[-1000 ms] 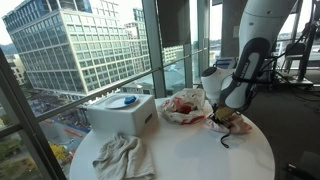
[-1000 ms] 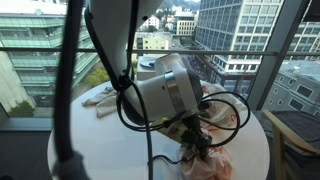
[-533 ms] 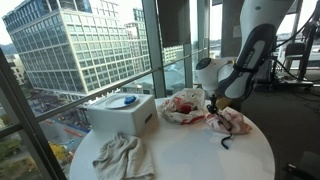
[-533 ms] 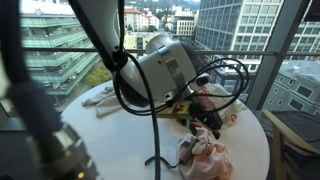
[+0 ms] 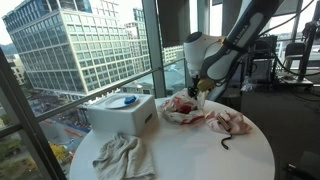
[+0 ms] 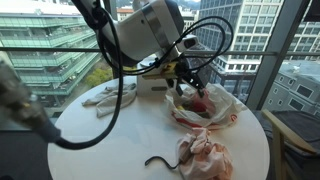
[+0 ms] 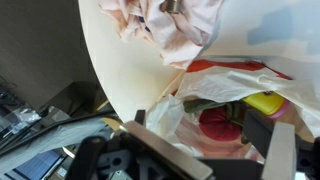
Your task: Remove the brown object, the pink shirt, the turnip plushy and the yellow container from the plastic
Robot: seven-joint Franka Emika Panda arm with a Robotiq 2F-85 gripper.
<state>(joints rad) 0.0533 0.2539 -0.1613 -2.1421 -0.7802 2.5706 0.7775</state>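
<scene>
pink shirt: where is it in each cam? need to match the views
Exterior view: the pink shirt lies right of centre on the table, just right of the plastic bag.
Exterior view: bottom centre, nearer the camera than the bag.
Wrist view: top centre, above the bag.
Shared landmark: the plastic bag, next to the shirt in all three.

on the table (image 5: 190, 150) the shirt (image 5: 230, 122) lies just beside the plastic bag (image 5: 185, 108); a container (image 7: 262, 102), it seems, lies inside it.
</scene>
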